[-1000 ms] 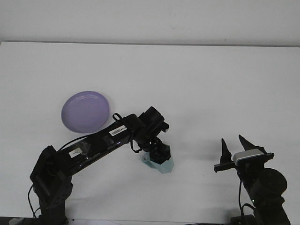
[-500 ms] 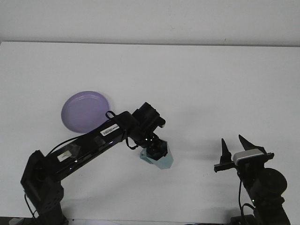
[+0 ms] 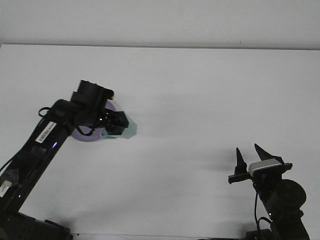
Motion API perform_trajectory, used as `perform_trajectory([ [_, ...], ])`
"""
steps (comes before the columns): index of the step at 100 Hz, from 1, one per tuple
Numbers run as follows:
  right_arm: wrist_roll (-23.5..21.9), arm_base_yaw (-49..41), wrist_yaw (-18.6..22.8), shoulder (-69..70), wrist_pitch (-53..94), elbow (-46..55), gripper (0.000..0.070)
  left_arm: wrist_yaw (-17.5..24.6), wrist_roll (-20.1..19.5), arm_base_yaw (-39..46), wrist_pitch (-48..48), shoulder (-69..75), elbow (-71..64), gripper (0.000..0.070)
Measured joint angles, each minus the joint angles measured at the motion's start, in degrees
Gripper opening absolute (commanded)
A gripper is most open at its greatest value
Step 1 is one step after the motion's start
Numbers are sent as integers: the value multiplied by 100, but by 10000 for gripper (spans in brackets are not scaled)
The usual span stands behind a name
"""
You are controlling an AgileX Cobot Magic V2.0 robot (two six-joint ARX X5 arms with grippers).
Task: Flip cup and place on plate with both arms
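Left arm [image 3: 45, 135] reached up toward 10 o'clock, left gripper [image 3: 116, 123] clamped on the pale teal cup [image 3: 129, 129], carried tilted sideways at the right edge of the purple plate [image 3: 82, 134]. Plate was mostly hidden behind the wrist. Right gripper [image 3: 249, 157] sat at 4 o'clock, fingers spread wide, holding nothing, well apart from the cup on the white table [image 3: 200, 100].

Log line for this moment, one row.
left tool: shut on cup, at plate edge | right tool: open, idle | cup not yet placed
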State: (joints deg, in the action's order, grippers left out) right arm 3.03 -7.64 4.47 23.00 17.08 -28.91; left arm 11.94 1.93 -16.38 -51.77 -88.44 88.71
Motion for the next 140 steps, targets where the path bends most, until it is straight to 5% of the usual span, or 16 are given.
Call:
perform_trajectory([
  [38,-50,-15,0,0,0,0,390,-358,-463,1631,101,-511,13,14],
  [55,-50,-15,0,0,11,0,390,-758,-656,1768,164,-1130,20,13],
  [108,-50,-15,0,0,13,0,390,-774,-890,1851,476,-1943,391,19],
  [114,-50,-15,0,0,13,0,390,-774,-890,1851,527,-1943,391,97],
  [126,-50,-15,0,0,13,0,390,-774,-890,1851,529,-1941,391,470],
  [140,-50,-15,0,0,13,0,390,-774,-940,1851,538,-1941,415,506],
])
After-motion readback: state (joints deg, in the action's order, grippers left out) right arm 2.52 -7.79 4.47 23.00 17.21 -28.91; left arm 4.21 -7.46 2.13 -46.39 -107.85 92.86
